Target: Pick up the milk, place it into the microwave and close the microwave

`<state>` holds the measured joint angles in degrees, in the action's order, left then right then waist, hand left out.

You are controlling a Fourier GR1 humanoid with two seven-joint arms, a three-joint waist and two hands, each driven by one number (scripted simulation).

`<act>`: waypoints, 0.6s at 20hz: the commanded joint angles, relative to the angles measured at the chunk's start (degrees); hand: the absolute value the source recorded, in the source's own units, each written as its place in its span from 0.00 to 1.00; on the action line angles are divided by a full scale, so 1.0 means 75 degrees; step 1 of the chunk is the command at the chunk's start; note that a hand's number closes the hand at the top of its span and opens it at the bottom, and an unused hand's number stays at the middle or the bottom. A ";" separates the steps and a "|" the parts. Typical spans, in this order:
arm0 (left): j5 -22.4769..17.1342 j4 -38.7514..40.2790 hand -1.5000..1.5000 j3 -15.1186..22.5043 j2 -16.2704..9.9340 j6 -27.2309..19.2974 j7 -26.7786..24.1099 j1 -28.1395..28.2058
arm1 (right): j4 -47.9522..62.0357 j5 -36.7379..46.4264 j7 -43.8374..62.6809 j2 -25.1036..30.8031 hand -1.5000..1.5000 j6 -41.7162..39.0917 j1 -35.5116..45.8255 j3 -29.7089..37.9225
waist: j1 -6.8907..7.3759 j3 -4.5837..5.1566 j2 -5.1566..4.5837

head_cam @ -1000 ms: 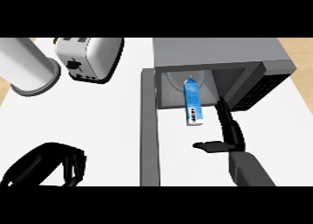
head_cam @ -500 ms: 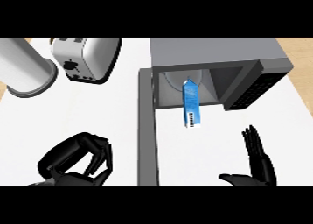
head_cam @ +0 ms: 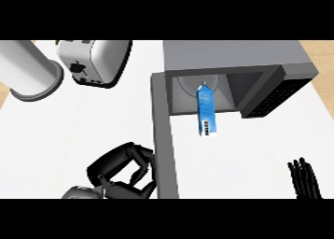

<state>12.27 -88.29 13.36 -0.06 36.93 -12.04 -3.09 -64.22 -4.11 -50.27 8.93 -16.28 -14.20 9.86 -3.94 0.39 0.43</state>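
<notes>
Fingers (head_cam: 305, 179) of right hand (head_cam: 307, 184) point straight up.

The right hand (head_cam: 305, 179) is cut off by the lower edge, only straight fingertips showing; the left hand (head_cam: 121, 170) loses its wrist there too; the milk (head_cam: 205, 111) carton's printing is too small to read; the microwave (head_cam: 232, 60) interior behind it is visible.

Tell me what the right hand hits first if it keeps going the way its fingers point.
The right hand points up the view over bare counter; the microwave front probably comes first, though depth is unclear.
</notes>
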 commanded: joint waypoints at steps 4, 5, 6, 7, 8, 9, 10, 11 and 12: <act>0.0017 0.1240 1.00 0.2368 0.0007 -0.1604 -0.0233 -0.0186 | -0.2686 -0.0793 0.0445 0.0238 0.00 -0.1211 -0.1619 -0.0511 | -0.0051 -0.0007 -0.0033; -0.0089 0.1233 1.00 0.2702 0.0007 -0.1967 -0.0076 -0.0252 | -0.3076 -0.0950 0.0691 0.0382 0.00 -0.1365 -0.1673 -0.0573 | -0.0015 -0.0009 -0.0033; -0.0182 0.1660 1.00 0.2963 0.0006 -0.2394 -0.0238 -0.0521 | -0.3375 -0.1081 0.0914 0.0251 0.00 -0.1248 -0.1575 -0.0667 | -0.0016 -0.0009 -0.0064; -0.0493 0.1760 1.00 0.3229 0.0006 -0.2767 0.0074 -0.0723 | -0.3603 -0.1131 0.0896 0.0364 0.00 -0.1428 -0.1957 -0.0747 | 0.0001 -0.0020 -0.0065; -0.0492 0.1696 1.00 0.3613 0.0006 -0.3093 0.0060 -0.0832 | -0.4133 -0.1310 0.1228 0.0428 0.00 -0.1325 -0.1939 -0.0722 | -0.0020 -0.0012 -0.0060; -0.0523 0.1788 1.00 0.4007 0.0006 -0.3410 0.0135 -0.0862 | -0.4342 -0.1290 0.1272 0.0565 0.00 -0.1492 -0.2170 -0.0857 | -0.0069 -0.0013 -0.0059; -0.0681 0.1706 1.00 0.4198 0.0006 -0.3715 0.0256 -0.1037 | -0.4717 -0.1657 0.1634 0.0546 0.00 -0.1565 -0.2196 -0.0896 | -0.0059 -0.0011 -0.0062; -0.0849 0.2080 1.00 0.4461 0.0006 -0.4156 0.0146 -0.1098 | -0.4879 -0.1690 0.1591 0.0600 0.00 -0.1633 -0.2439 -0.0939 | -0.0126 -0.0013 -0.0080; -0.1045 0.2019 1.00 0.4773 0.0006 -0.4501 0.0245 -0.1283 | -0.5090 -0.2030 0.2004 0.0838 0.00 -0.1610 -0.2175 -0.0706 | -0.0083 -0.0013 -0.0094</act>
<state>7.23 -76.32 39.02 -0.36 11.22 -11.50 -10.21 -95.33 -14.78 -38.82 12.86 -24.67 -28.99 4.27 -4.29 0.31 -0.02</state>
